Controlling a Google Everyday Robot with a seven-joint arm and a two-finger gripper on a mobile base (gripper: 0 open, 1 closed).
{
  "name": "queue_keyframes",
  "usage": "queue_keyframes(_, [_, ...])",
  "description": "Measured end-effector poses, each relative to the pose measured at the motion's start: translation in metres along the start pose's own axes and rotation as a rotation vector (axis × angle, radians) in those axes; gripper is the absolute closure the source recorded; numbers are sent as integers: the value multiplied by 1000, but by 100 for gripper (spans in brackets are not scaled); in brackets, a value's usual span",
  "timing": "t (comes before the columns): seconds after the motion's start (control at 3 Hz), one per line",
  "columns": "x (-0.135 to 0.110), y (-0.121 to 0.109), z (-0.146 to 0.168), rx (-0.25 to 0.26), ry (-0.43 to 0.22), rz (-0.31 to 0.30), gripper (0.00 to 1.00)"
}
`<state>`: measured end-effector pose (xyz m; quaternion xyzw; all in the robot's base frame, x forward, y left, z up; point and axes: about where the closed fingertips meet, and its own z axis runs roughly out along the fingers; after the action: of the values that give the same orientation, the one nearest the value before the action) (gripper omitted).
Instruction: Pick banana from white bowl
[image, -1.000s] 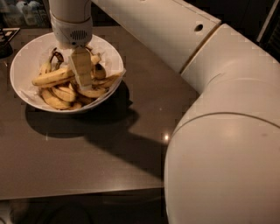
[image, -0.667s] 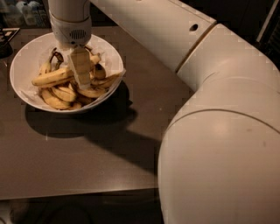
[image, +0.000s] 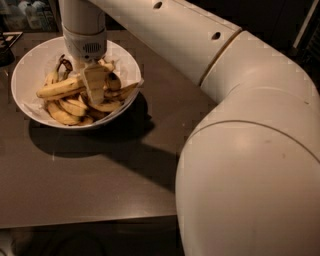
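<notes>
A dark brown, faintly glossy table (image: 90, 185) fills the scene, its front edge at the lower left above a dim floor (image: 75, 242); the gripper (image: 95, 90) hangs over its far left part. Hard shadows fall across the tabletop toward its near side. Behind, the room is dark, with blurred pale items (image: 27, 12) at the upper left and a pale slanted bar (image: 306, 25) at the upper right

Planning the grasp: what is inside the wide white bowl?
Inside the glossy white bowl: a long straight yellow banana atop shorter curved blotched bananas. The gripper hangs over the middle, hiding what lies beneath.
</notes>
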<state>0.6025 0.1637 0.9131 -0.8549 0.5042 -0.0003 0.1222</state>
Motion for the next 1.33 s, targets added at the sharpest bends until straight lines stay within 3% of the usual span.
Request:
queue_keyframes(0.67, [-2, -4, 2, 12, -7, -1, 82])
queue_keyframes(1.0, [0, 1, -11, 57, -19, 6, 100])
queue_keyframes(1.33, [1, 16, -35, 101, -19, 15, 100])
